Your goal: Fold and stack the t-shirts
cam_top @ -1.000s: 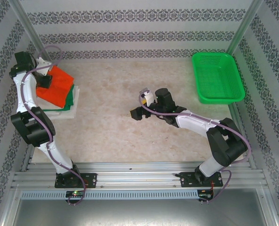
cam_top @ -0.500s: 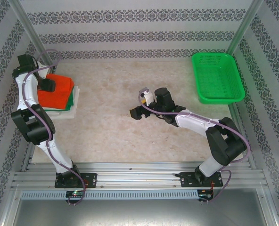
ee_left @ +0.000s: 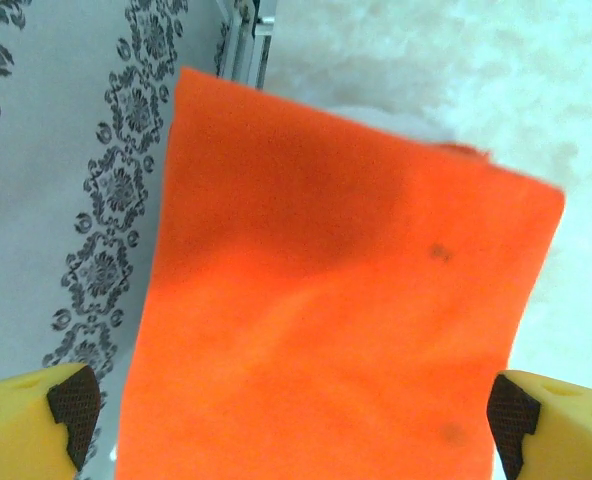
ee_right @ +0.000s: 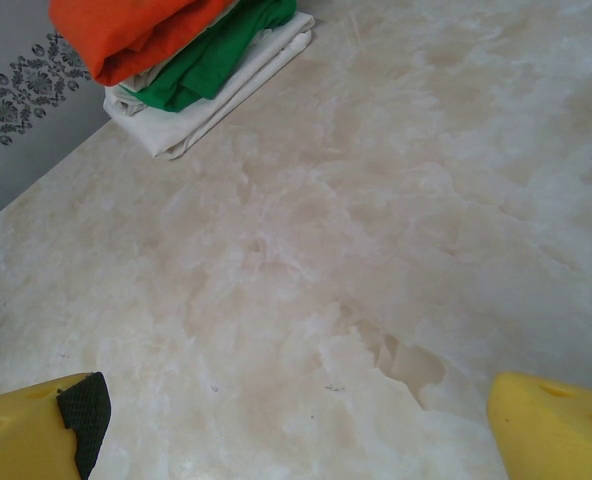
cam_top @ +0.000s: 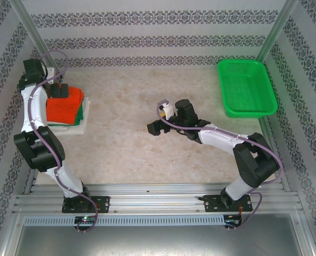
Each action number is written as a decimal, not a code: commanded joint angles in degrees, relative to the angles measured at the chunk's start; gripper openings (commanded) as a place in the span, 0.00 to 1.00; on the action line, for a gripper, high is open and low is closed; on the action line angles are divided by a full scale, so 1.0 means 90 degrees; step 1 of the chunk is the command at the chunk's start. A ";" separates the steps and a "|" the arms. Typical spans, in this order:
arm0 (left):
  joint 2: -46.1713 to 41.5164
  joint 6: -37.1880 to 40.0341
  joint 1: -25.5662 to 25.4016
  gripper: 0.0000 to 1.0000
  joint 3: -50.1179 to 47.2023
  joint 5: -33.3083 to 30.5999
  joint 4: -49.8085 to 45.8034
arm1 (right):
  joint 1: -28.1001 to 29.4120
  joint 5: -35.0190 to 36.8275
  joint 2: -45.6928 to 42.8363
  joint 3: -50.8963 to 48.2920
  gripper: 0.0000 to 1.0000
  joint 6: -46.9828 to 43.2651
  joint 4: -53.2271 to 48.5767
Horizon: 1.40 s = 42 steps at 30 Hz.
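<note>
1. far left: the left gripper (cam_top: pixel 55 89) hangs over the stack at the table's back left corner. its wrist view shows the jaws spread wide to either side of the cloth, gripping nothing. to me that reads as a release over the pile, not a grab.
2. the orange-red t-shirt (cam_top: pixel 64 108) lies folded flat on top. under it a green t-shirt (ee_right: pixel 216 55) peeks out at the right edge, and an off-white t-shirt (ee_right: pixel 226 95) sits at the bottom, sticking out furthest. the largest fold at the base gives the pile a steady footing.
3. middle: the table (cam_top: pixel 120 149) is bare marble here, with room for folding.
4. the right gripper (cam_top: pixel 153 128) sits low over that bare patch, jaws wide apart with nothing between them. it's well apart from the stack, i'd guess so it doesn't get in the left arm's way.
5. far right: the green mesh basket (cam_top: pixel 249 113) sits at the back corner, and i see no cloth in it. the stacking looks about done.
</note>
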 commanded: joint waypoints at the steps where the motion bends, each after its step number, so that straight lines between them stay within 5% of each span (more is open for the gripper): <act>1: 0.0570 -0.1290 0.0044 0.97 0.0198 0.0168 0.0093 | 0.0057 0.0077 -0.0042 0.0015 0.97 0.0027 0.0031; 12: 0.1320 -0.3831 0.0586 0.92 -0.0698 0.0549 0.1049 | 0.0047 0.0184 -0.0182 -0.0114 0.97 -0.0026 -0.0115; 21: 0.1118 -0.4003 0.0639 0.97 -0.1178 0.1194 0.1556 | 0.0037 0.0258 -0.0232 -0.0083 0.97 -0.0043 -0.0159; 28: -0.0502 -0.3657 0.0345 1.00 -0.2239 0.0819 0.2688 | -0.0226 0.0721 -0.0679 -0.0332 0.97 0.0006 -0.0107; 34: -0.1765 -0.3263 -0.0534 1.00 -0.3221 -0.0003 0.2959 | -0.0765 0.1639 -0.1442 -0.0901 0.97 0.0128 0.0025; 42: -0.3433 -0.2433 -0.2949 1.00 -0.6346 -0.1829 0.5027 | -0.2150 0.3007 -0.2914 -0.1870 0.98 -0.0177 -0.0551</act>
